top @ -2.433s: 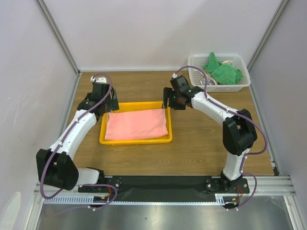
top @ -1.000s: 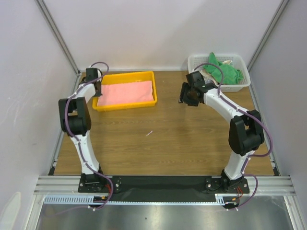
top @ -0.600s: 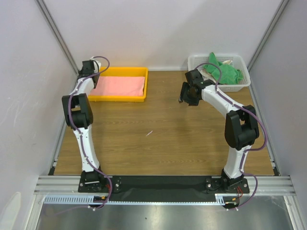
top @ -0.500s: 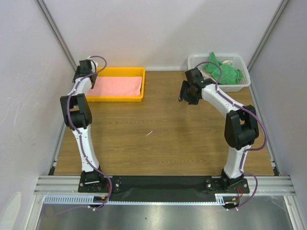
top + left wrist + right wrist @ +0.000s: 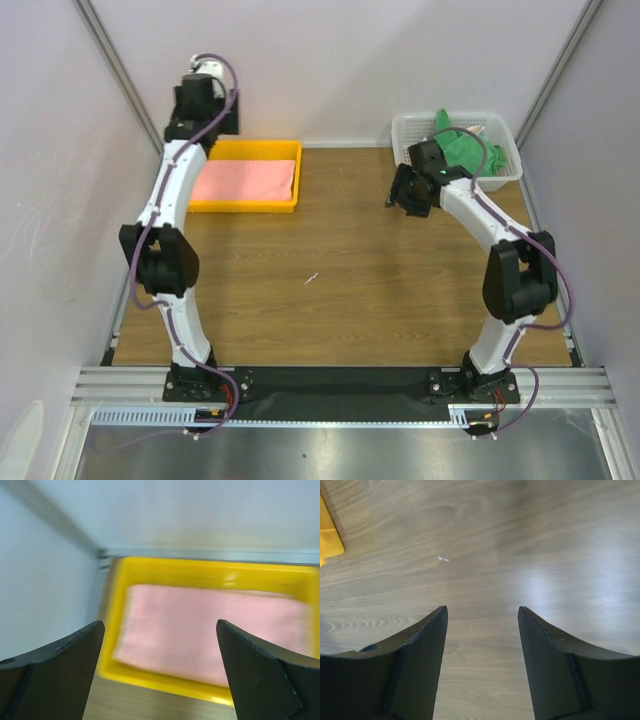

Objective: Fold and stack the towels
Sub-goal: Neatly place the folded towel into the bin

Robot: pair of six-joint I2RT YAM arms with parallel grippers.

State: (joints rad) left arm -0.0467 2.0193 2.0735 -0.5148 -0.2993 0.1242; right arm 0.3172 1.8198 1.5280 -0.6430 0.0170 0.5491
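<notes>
— Over the far left corner of the table [image 5: 330,300], raised high: left gripper [image 5: 160,625], spread as wide as can be, closed on nothing. Looks at a slant onto the yellow tray [image 5: 245,207].

— And the pink towel [image 5: 245,180]?

— Lying flat in that tray, folded to a neat rectangle, filling most of the floor. Touched by neither arm. Parked right against the back wall, probably to leave the middle of the wood free for folding.

— Why so high, then?

— Held well clear of the cloth, perhaps so as not to drag it. A guess only.

— Right gripper [image 5: 482,609]?

— Roughly half parted, empty too. Only bare wood in the gap in the wrist view, plus a corner of yellow at the left edge. Hovers just in front of the white basket [image 5: 500,180], near but not in it.

— Green towels [image 5: 466,150]?

— Heaped loose in that basket, crumpled, unfolded, one peak poking above the rim. Number hard to tell.

— Next step?

— Likely reaching into the basket for a green one, spreading it on the open wood, folding, then laying it on the pink. Hence the part-open jaws poised beside the basket. Worth minding: tangled cloth, two coming up together, a corner snagging on the lattice.
</notes>
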